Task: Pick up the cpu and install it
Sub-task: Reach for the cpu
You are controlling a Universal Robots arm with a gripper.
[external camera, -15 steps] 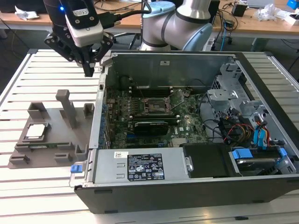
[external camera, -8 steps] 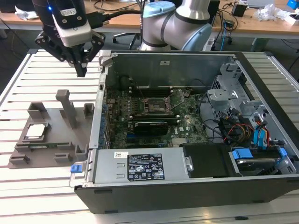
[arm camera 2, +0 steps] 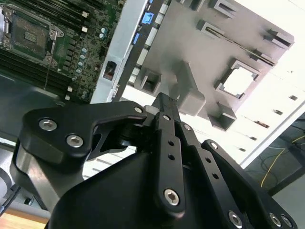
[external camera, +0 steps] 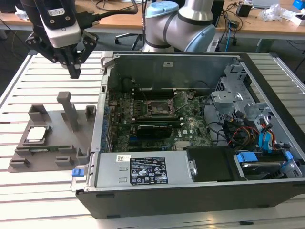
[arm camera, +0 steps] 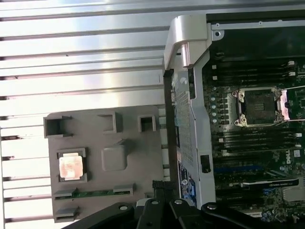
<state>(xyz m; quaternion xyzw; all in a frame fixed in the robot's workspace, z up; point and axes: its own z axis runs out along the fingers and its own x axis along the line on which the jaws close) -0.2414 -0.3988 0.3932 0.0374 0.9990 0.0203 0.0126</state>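
Cpu lies flat, silvery top up, in a square pocket of the grey fixture on the slatted worktop, at the exterior view's near left. It is square, with no long axis, and its edges run parallel to the pocket walls. Its lettering cannot be made out. In the second wrist view the cpu is washed out to a bright patch.

Gripper hangs above the fixture's far part, apart from the cpu, fingers drawn together to a point and holding nothing.

To the exterior view's right stands the open computer case, with the socket farther in on its board. The near case wall hides the board's near edge.
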